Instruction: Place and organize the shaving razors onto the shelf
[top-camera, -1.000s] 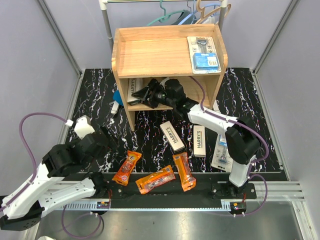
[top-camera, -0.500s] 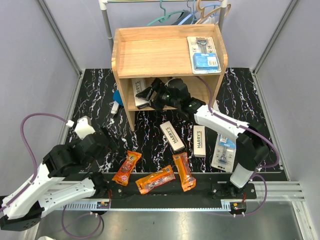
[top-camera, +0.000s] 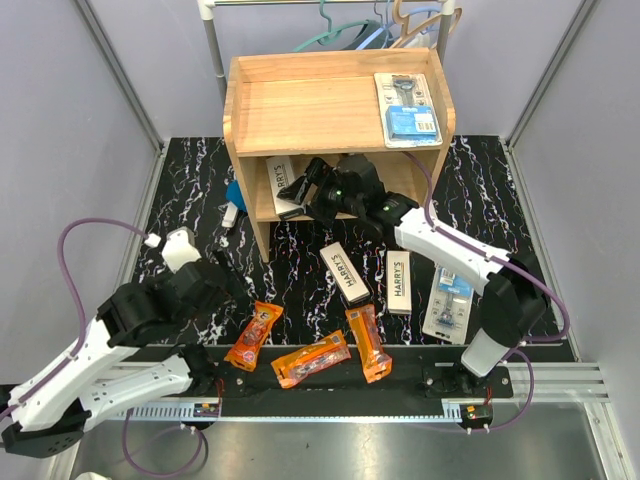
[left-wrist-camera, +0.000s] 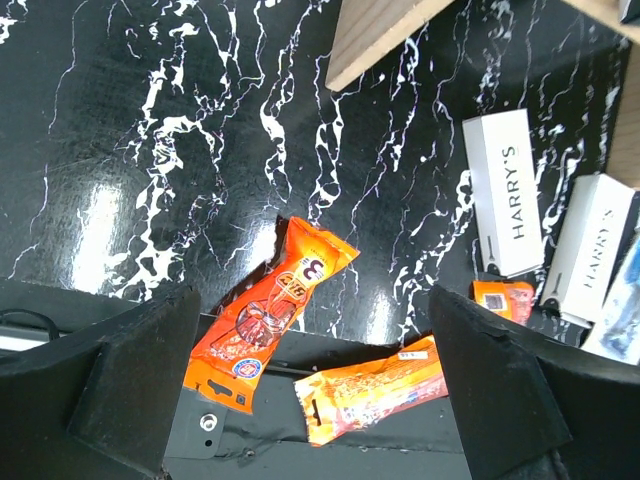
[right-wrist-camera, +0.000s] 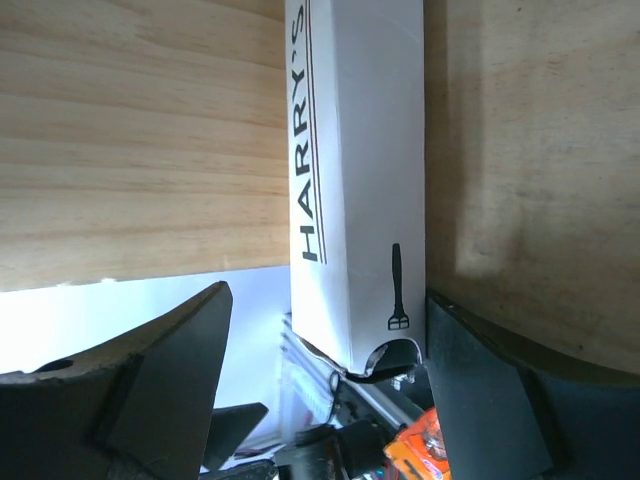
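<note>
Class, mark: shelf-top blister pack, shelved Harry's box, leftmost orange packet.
shelf-top blister pack (top-camera: 408, 110), top external view, centre.
shelved Harry's box (right-wrist-camera: 360, 170), right wrist view, white face.
leftmost orange packet (top-camera: 254, 337), top external view, middle.

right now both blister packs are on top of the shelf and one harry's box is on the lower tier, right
No: the top external view shows only one blister pack on top of the shelf; the other blister pack lies on the table by the right arm. One Harry's box is on the lower tier.
</note>
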